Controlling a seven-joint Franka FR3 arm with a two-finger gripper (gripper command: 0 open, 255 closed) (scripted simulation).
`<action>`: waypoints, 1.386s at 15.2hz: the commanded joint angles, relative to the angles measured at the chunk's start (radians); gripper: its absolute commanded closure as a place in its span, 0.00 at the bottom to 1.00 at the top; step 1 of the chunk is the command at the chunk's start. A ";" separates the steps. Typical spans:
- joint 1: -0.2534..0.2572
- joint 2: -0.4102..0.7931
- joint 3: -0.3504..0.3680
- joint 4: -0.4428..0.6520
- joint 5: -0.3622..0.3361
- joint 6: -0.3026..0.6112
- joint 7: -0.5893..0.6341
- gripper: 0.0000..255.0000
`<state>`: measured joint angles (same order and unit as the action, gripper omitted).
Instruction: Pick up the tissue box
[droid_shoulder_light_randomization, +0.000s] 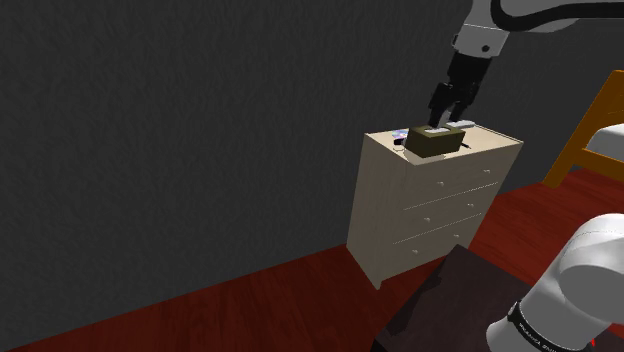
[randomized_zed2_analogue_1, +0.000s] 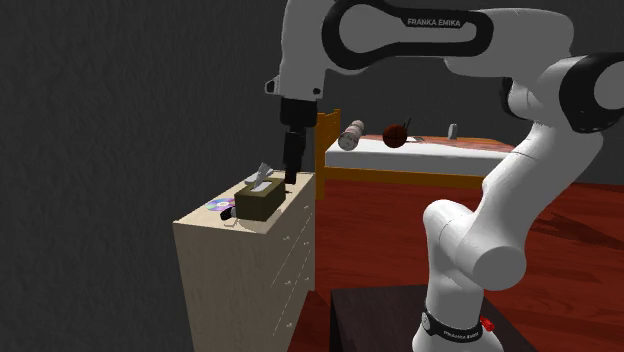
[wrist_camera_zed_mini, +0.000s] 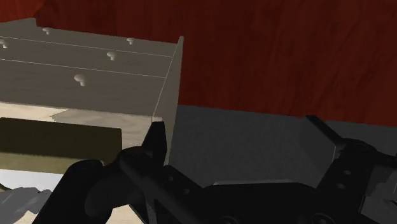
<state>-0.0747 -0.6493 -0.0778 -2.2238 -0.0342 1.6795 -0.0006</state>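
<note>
An olive tissue box (droid_shoulder_light_randomization: 432, 144) with a white tissue sticking out of its top lies on a pale chest of drawers (droid_shoulder_light_randomization: 430, 212). My gripper (droid_shoulder_light_randomization: 452, 114) hangs just beyond the box's rear end, open. In the second exterior view the gripper (randomized_zed2_analogue_1: 290, 172) comes down beside the box (randomized_zed2_analogue_1: 258, 199), at the end of the drawers' top (randomized_zed2_analogue_1: 228, 270). In the wrist view the box (wrist_camera_zed_mini: 57, 144) lies outside one finger (wrist_camera_zed_mini: 156, 141). The gripper (wrist_camera_zed_mini: 242, 137) has only the chest's edge and the dark grey wall between its fingers, which touch nothing.
A small purple and white item (randomized_zed2_analogue_1: 221, 205) lies on the chest behind the box. A wooden bed (randomized_zed2_analogue_1: 420, 165) with a roll (randomized_zed2_analogue_1: 351, 135) and a brown round thing (randomized_zed2_analogue_1: 396, 135) stands beyond. The dark stand (droid_shoulder_light_randomization: 455, 290) is beside the chest; a dark grey wall is behind.
</note>
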 joint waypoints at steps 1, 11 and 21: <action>-0.022 0.052 -0.032 0.032 0.017 0.042 0.024 0.00; -0.111 0.260 -0.202 0.138 0.144 0.236 0.109 0.00; -0.161 0.396 -0.325 0.161 0.289 0.385 0.123 0.00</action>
<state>-0.2358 -0.2612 -0.3998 -2.0536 0.2476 2.0474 0.1269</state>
